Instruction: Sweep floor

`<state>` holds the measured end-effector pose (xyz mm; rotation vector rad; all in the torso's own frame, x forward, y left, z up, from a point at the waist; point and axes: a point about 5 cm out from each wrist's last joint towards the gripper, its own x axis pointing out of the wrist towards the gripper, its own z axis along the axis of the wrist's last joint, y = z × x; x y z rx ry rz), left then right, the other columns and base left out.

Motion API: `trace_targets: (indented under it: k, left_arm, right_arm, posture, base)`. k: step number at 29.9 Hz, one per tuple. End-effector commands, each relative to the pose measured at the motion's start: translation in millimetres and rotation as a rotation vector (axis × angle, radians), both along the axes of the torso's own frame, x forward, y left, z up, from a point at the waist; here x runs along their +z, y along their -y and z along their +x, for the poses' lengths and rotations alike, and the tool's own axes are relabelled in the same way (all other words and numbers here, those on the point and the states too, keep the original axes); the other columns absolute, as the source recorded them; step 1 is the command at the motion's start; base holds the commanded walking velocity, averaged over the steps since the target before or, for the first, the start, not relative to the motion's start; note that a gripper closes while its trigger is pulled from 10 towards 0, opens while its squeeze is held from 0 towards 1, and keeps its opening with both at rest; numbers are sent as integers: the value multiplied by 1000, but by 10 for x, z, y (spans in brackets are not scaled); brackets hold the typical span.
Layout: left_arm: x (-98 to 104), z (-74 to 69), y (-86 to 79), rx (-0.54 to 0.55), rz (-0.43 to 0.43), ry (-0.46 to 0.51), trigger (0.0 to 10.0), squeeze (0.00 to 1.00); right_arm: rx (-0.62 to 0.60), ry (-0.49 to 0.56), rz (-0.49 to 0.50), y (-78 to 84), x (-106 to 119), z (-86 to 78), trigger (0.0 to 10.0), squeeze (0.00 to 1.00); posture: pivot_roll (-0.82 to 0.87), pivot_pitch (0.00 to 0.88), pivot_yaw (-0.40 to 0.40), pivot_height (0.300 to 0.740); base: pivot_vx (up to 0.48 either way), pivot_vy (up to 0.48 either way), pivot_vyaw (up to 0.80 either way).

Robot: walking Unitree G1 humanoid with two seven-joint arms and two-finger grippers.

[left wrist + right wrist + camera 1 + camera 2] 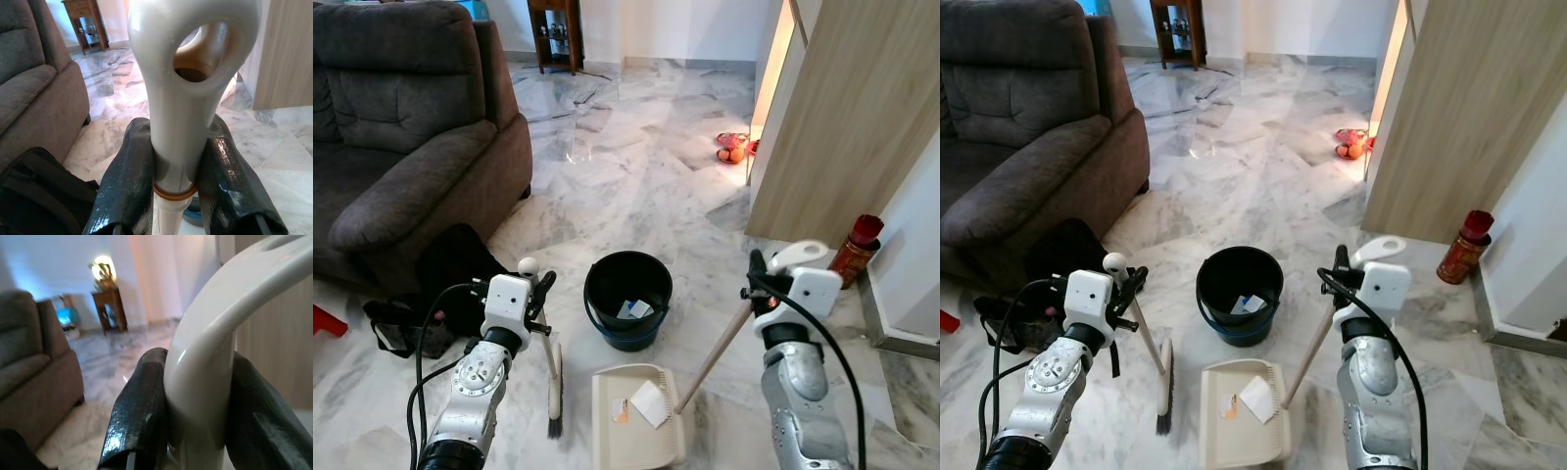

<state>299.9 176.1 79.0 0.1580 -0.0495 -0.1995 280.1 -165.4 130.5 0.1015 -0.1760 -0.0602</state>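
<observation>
Left gripper [178, 183] is clamped tight round the broom [551, 377] handle, both fingers [128, 181] pressed against it, bristles down on the marble floor [636, 176]. Right gripper [195, 416] is closed on the dustpan [636, 416] handle's top end, pan flat on the floor just before the black bucket [628, 294]. White paper [651, 401] lies in the pan, plus a small orange scrap, hard to identify. A sofa [401, 127] stands to the left.

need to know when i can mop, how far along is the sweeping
Well along. Paper scraps already lie in the bucket, and more sit on the dustpan. The left pincer holds the broom, the right pincer the dustpan handle. Left: tip the dustpan into the bucket.
</observation>
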Motion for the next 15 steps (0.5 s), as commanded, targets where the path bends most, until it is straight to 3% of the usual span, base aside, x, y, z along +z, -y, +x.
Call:
trace_targets:
  k: [1, 15]
  left_arm:
    - [93, 43, -7, -7, 22, 49, 10000, 0]
    - [65, 29, 11, -10, 24, 44, 10000, 0]
  right_arm:
    - [22, 59, 17, -73, 179, -51, 10000, 0]
    - [67, 222, 37, -289, 818, -109, 10000, 0]
  posture:
    - [20, 21, 65, 740]
    - [19, 26, 61, 740]
  base:
    - [0, 0, 0]
    - [0, 0, 0]
